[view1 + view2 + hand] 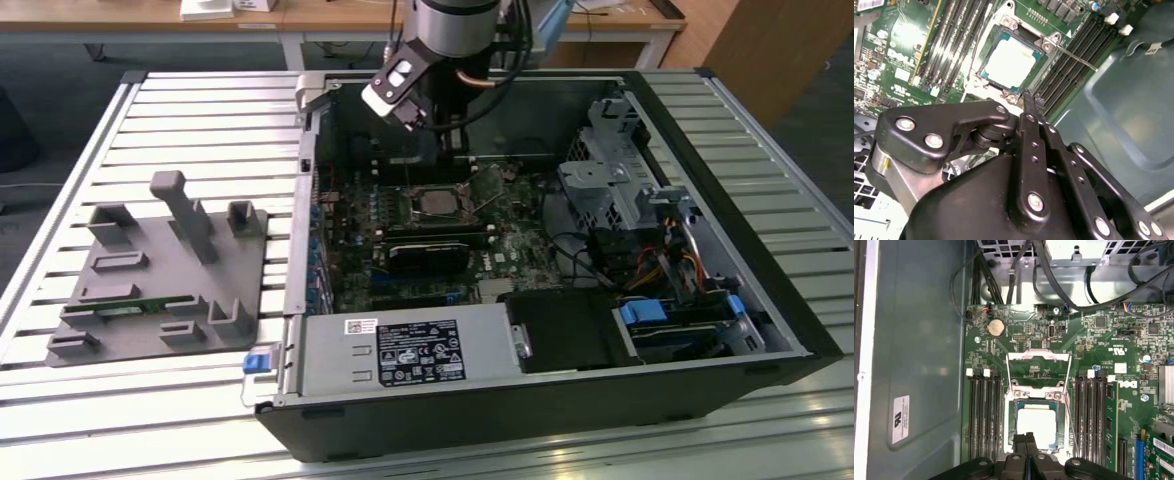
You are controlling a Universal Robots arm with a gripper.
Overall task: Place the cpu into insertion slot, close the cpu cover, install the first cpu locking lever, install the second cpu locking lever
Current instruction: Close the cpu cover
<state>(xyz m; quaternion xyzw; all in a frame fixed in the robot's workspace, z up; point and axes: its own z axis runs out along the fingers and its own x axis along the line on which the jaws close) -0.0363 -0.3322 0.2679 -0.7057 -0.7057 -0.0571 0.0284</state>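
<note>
The cpu (1036, 424) lies flat in the insertion slot (1012, 421) on the green motherboard, its pale metal face up; the second wrist view shows the cpu (1013, 59) the same way. The cpu cover (1039, 356) is swung open and lies back over the board beyond the socket. A thin locking lever (1074, 54) sticks out beside the socket. My gripper (1028, 436) hovers just over the near edge of the cpu, shut with nothing between its fingers (1028, 102). In the exterior view the gripper (454, 155) reaches into the case above the insertion slot (438, 204).
Long black memory slots (984, 420) flank the socket on both sides. A black card (430, 250) and the power supply (400, 350) lie nearer the case front, a drive cage (614, 180) and cables toward the exterior view's right. A grey fixture (160, 270) stands on the slatted table.
</note>
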